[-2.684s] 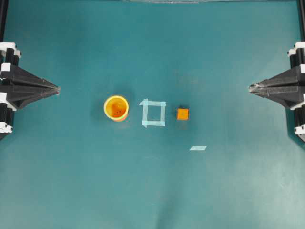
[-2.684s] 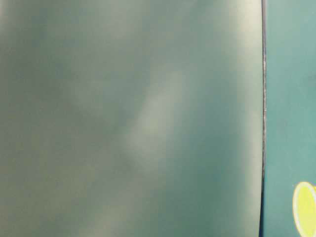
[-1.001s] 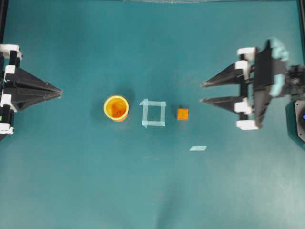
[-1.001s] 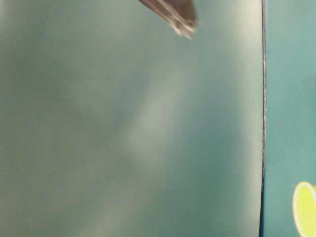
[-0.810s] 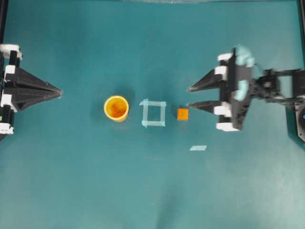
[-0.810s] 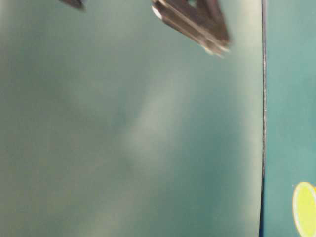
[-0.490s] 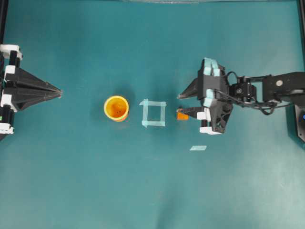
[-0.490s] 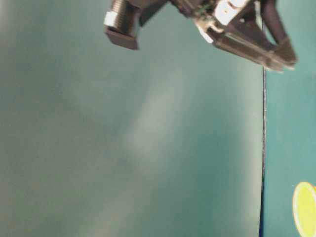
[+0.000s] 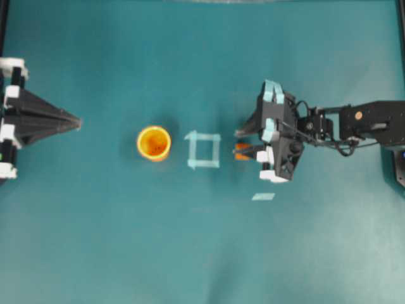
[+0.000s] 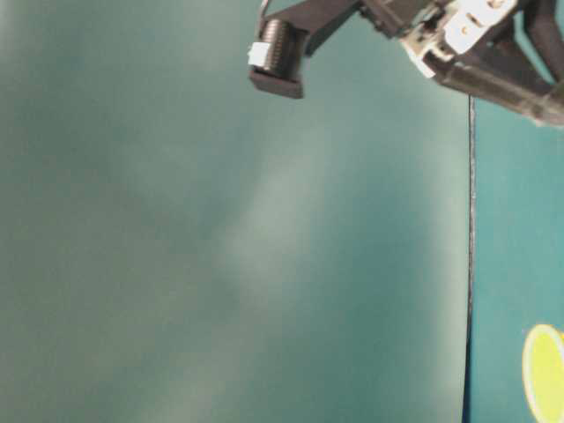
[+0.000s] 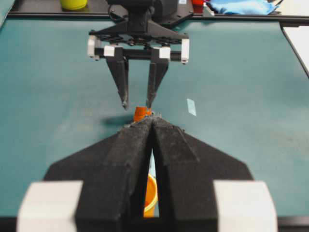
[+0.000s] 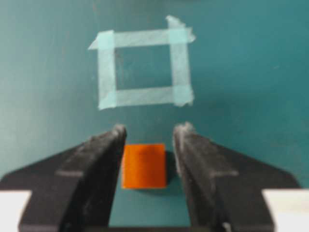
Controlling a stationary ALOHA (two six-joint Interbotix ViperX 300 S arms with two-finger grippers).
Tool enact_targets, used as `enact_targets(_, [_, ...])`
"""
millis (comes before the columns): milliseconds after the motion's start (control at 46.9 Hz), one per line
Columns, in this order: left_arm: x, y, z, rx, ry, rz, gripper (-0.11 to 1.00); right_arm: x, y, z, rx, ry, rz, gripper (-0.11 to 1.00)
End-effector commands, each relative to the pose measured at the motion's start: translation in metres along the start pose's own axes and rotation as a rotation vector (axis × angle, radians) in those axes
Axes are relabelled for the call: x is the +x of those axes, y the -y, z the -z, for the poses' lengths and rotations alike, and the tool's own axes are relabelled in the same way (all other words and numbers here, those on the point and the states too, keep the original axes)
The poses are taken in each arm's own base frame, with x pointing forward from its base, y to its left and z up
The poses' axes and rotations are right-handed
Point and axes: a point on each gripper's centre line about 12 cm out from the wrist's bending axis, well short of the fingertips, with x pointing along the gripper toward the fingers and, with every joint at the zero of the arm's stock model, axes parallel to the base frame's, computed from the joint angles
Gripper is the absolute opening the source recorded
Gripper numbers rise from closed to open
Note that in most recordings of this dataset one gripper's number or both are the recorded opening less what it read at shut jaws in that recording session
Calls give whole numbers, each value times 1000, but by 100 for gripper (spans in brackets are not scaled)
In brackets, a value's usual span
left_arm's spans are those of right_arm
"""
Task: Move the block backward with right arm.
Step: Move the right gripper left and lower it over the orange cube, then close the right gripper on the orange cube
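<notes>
The block (image 9: 242,152), a small orange cube, sits on the teal table just right of a pale tape square (image 9: 204,151). My right gripper (image 9: 238,143) has reached in from the right and is open, with one finger above the block and the other behind it. In the right wrist view the block (image 12: 144,166) shows between the fingers (image 12: 104,159). It is under the left finger, with a small gap to the right one. My left gripper (image 9: 77,120) is shut and stays at the left edge. In the left wrist view the block (image 11: 140,112) shows just beyond its tips.
A round yellow-orange cup (image 9: 154,143) stands left of the tape square. A short pale tape strip (image 9: 263,196) lies in front of the right gripper. The table-level view shows mostly blurred teal, the right arm (image 10: 476,44) at the top and the cup's edge (image 10: 545,370).
My right arm has come in from the right edge, opened its jaws and lowered them towards the block. The block, cup and left arm have not moved.
</notes>
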Motion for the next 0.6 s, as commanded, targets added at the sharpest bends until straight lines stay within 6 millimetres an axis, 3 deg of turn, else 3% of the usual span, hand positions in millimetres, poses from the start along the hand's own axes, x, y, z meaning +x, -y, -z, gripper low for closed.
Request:
enact_targets(0, [2, 0, -11, 3, 26, 2, 0, 1, -5, -4, 9, 26, -13, 52])
enact_targets(575, [3, 0, -9, 3, 12, 2, 0, 10, -5, 9, 15, -6, -12, 60])
